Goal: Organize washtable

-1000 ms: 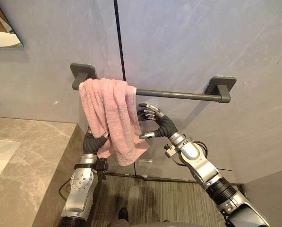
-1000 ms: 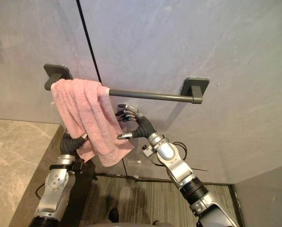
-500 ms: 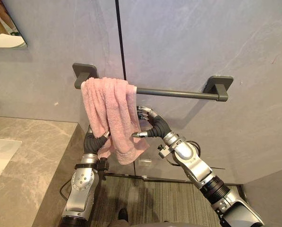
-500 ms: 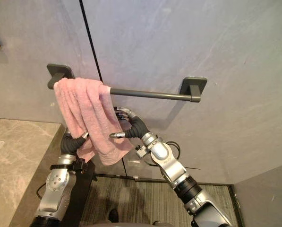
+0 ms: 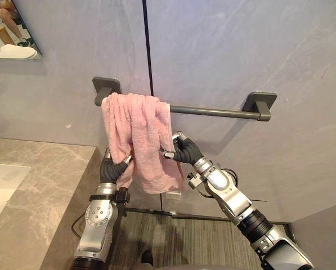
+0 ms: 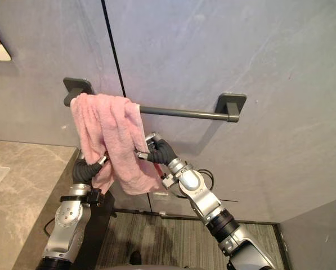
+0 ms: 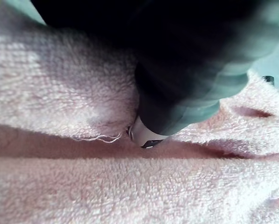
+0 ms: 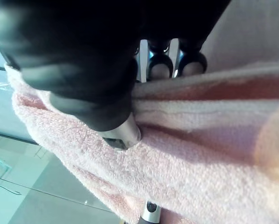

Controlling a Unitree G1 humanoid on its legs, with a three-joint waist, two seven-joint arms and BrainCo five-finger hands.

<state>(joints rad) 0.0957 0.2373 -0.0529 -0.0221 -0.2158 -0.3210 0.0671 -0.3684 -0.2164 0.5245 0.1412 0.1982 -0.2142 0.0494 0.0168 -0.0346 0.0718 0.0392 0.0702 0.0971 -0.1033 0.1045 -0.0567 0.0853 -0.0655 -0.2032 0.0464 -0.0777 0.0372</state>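
Plain pale-pink towel [image 5: 138,140], terry nap, deeper rose in the folds. Matte dark-grey towel bar [image 5: 213,111], brackets the same. Cool blue-grey wall [image 5: 241,50], faint pale veins; one black seam [image 5: 147,56] runs 12 to 6 o'clock. At 8 o'clock, beige-grey stone countertop [image 5: 49,180] with brown and white veining; white basin [image 5: 1,177] set in it. At 6 o'clock, grey-brown floor [image 5: 179,242], fine stripes. Over the towel's 4 o'clock edge, right hand [image 5: 184,151]: black ribbed cover, silver fingers, dark tips.
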